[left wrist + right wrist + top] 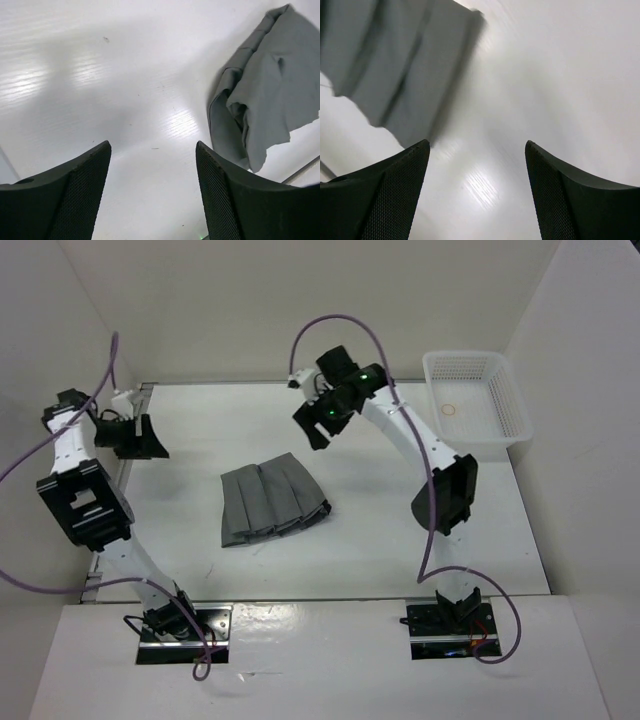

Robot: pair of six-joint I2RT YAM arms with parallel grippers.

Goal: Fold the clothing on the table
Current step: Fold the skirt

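Skirt (pixel 272 502) sits mid-table, a compact grey bundle w/ pleats stacked side by side. It looks folded already, or v. close to it, though that's a judgement only. Left gripper (pixel 140 438) hangs over the far-left edge of the table (pixel 220 575), fingers spread wide, nothing between them. Its wrist cam shows bare white top below and the skirt off to one side. Right gripper (pixel 315 428) hovers high beyond the skirt's far side, jaws wide too, empty. Both are well apart from the fabric, prob. so nothing snags the fold. White mesh basket (pixel 478 440) sits at far right, not involved. No brand, label or writing readable anywhere.
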